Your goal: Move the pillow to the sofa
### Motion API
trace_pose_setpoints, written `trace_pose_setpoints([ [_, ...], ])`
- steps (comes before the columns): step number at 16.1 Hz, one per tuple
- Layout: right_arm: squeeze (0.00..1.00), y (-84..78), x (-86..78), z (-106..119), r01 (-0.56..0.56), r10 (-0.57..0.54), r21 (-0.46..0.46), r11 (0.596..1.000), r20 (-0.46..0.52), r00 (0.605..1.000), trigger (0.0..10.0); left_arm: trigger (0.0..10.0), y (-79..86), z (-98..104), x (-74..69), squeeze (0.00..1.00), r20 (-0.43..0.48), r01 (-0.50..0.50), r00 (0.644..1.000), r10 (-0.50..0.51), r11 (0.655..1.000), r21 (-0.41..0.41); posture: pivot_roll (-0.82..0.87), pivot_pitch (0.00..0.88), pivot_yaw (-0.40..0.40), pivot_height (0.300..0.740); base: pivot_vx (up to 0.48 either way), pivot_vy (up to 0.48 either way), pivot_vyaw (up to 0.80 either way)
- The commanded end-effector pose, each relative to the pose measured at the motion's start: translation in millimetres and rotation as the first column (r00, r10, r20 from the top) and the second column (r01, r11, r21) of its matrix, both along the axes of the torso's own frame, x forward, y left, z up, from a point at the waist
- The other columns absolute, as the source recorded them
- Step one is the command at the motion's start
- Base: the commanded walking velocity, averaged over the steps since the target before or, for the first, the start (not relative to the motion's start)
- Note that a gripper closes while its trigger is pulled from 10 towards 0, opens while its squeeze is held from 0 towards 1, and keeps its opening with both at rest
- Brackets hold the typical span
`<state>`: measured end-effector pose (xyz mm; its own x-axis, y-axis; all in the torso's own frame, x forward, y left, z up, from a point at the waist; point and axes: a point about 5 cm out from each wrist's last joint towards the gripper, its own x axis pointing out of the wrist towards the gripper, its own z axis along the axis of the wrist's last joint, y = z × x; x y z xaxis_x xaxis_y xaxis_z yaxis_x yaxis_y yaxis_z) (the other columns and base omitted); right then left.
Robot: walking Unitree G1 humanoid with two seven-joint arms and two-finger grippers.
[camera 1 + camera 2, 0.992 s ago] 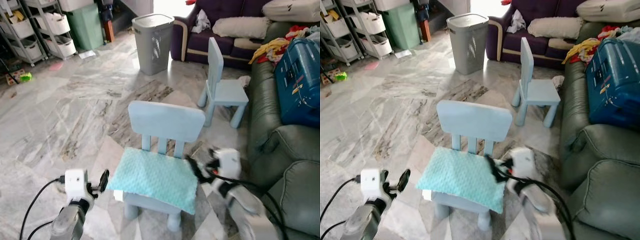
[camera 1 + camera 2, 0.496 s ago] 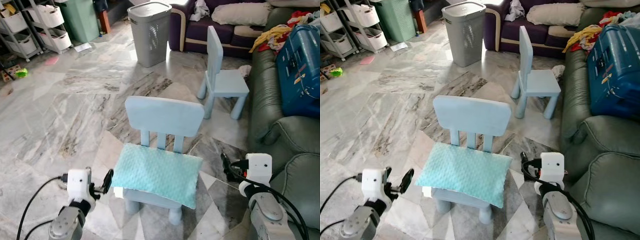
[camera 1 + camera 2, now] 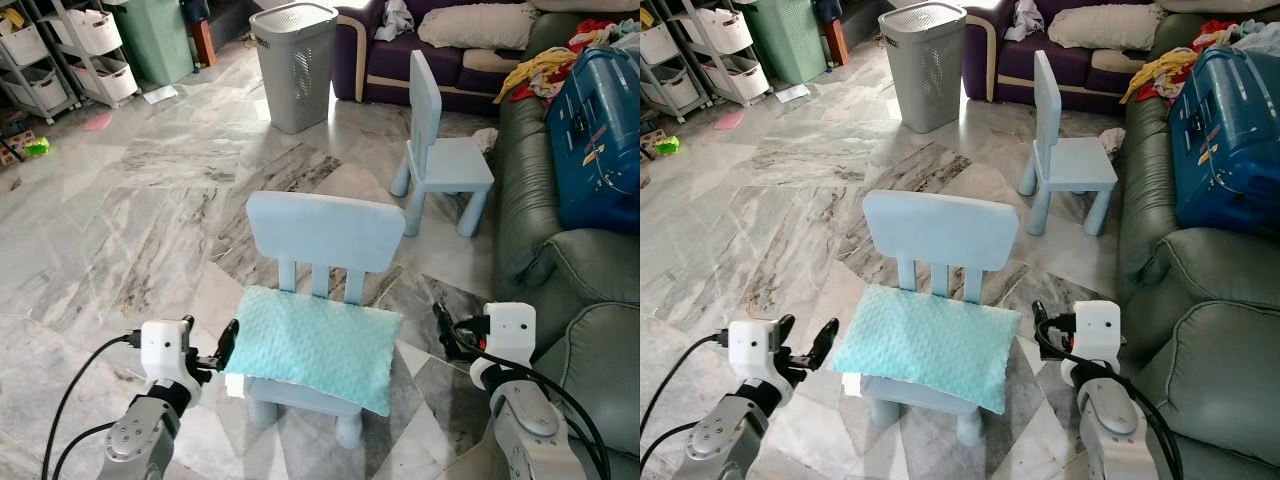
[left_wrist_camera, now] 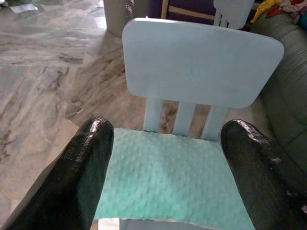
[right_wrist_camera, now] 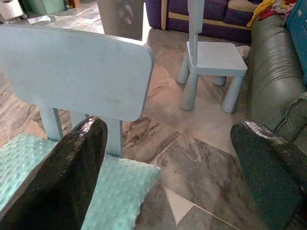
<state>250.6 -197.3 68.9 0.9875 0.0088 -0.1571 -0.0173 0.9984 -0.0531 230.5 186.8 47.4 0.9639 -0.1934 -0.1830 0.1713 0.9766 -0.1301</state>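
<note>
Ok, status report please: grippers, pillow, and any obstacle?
Left gripper open beside pillow. Right gripper open, clear of it. Pillow lies on near chair. Path to sofa open.

The pillow [image 3: 313,346] was hemmed behind by the chair backrest [image 3: 325,232]; bare floor [image 3: 140,220] lay open at both sides.

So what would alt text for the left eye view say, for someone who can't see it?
A mint pillow lies on a small pale blue chair on marble floor, with the open left gripper at its edge and the open right gripper off to its other side. A green sofa stands at right, a second chair beyond.
</note>
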Motion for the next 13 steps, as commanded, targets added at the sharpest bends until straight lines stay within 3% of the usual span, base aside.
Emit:
trace_pose_setpoints([
  [1,0.00,2.1,0.4,2.7,-0.006,0.006,0.001,1.000,0.004,1.000,10.0,10.0,0.7,0.9,-2.0,0.00,-0.007,0.009,1.000,-0.009,1.000,0.011,-0.09,0.112,0.035,0.714,0.000,0.000,0.00],
  [13,0.00,14.4,4.7,0.6,-0.049,0.049,0.022,0.999,-0.003,0.999,10.0,10.0,-1.5,-1.6,-3.8,0.00,-0.037,0.018,0.999,-0.017,1.000,0.014,-0.08,0.132,0.040,0.581,0.000,0.000,0.00],
])
